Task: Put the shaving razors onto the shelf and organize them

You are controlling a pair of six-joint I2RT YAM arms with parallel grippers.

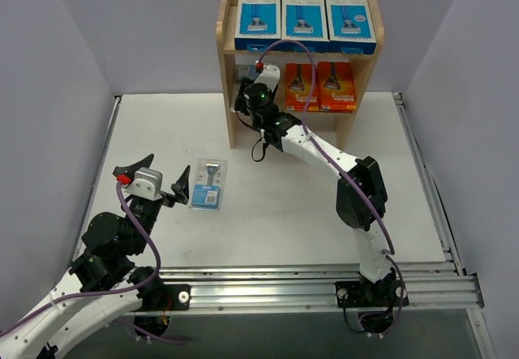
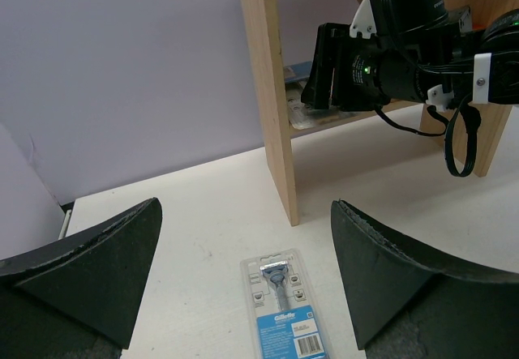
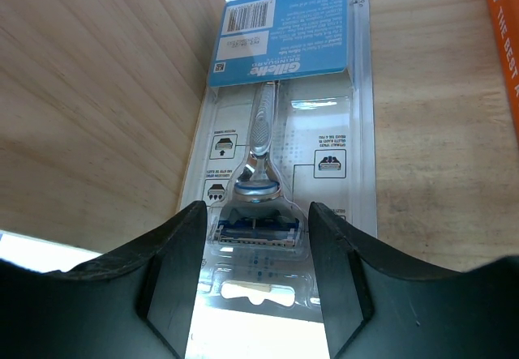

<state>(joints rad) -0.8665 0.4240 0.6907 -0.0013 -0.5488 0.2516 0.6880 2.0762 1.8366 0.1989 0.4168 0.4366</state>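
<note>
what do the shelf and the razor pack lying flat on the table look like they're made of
The shelf looks like light unfinished wood, matte, with grain lines showing. The razor pack looks like a clear plastic blister, since the razor shows through it, over a blue printed label that is probably card.

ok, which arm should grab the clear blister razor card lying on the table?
Left. Its open hand is free, held high and well away from that clear, blue-labelled blister card on the white table. The right hand is busy inside the light wooden shelf, at another blister card.
</note>
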